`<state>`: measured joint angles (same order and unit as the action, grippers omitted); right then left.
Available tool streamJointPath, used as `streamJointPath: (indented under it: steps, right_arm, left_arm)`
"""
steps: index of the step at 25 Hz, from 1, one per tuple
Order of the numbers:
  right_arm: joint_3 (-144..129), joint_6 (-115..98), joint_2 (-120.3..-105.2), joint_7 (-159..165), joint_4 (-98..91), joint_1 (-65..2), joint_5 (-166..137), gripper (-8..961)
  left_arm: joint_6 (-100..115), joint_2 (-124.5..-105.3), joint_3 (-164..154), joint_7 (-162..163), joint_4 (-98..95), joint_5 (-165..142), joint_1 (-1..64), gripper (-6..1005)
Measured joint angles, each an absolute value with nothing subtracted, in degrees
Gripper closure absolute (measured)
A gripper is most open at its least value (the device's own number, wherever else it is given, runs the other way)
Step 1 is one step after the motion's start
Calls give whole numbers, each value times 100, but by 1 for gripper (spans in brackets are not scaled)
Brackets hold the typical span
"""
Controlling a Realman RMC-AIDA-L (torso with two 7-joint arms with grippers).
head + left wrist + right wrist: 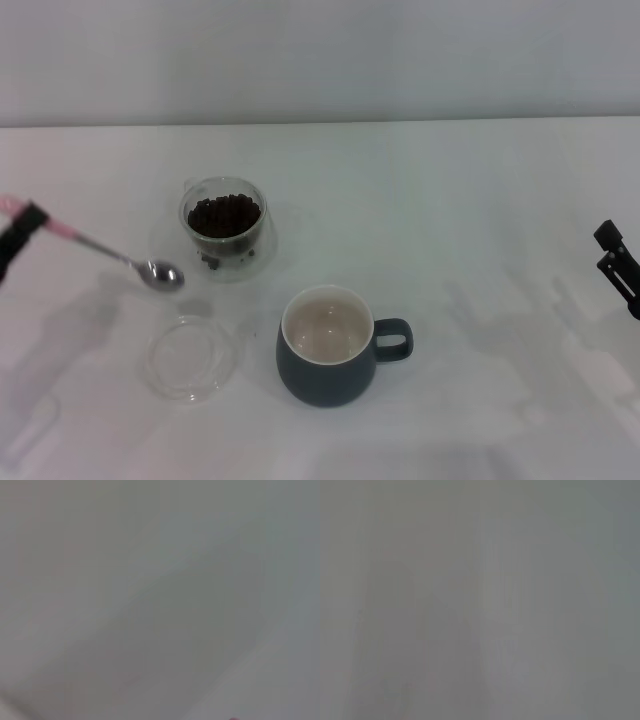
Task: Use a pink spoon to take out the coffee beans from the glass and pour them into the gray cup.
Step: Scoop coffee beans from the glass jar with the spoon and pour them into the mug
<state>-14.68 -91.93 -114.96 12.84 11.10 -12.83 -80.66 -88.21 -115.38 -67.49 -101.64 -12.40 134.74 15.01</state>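
Left pincer (22, 232): at the left edge of the head view, pinching the pink spoon by the end of its handle

Pink spoon (118, 257): slants from the left edge down and right; its metal bowl sits at the lower right end, looks empty, and lies left of the glass and above the clear dish; whether it touches the worktop I cannot tell

Glass (225, 228): upper left of centre, upright on the worktop

Coffee beans (224, 215): dark heap inside the glass

Gray cup (328, 346): lower centre, upright, loop handle pointing right, cream inside showing no beans

Clear dish (189, 356): flat and round, lower left, just left of the gray cup, apart from it

Right pincer (619, 264): at the right edge, well apart from the vessels; whether spread or pressed together I cannot tell

Worktop (480, 200): white, carries everything

Wrist views: only a blank grey blur
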Motion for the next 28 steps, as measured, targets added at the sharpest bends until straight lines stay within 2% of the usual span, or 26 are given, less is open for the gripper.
streamJointPath:
  steps: [7, 10, 13, 14, 28]
  right_arm:
    - [-1515, -9196, -11496, 1283, 1172, -1283, -8068, 109]
    - [-1557, -9198, -11496, 1283, 1187, -1281, -8068, 109]
    - [-1561, -9197, -11496, 1283, 1242, -1273, -8068, 109]
    - [-1563, -9197, -11496, 1283, 1254, -1264, -8068, 109]
    - [-1564, -9273, -11496, 1283, 1310, -1150, -8068, 109]
  left_arm:
    - [-7821, -11103, -6769, -10032, -1554, 13361, 2416, 866]
    - [-7181, -11031, -6763, -9980, -1542, 13005, 2805, 866]
    - [-6904, -11067, -6758, -9997, -1550, 12882, 2951, 866]
    - [-6677, -11211, -6781, -10195, -1607, 12810, 3060, 866]
    - [-5433, -11798, -6745, -10571, -1692, 12073, 3529, 865]
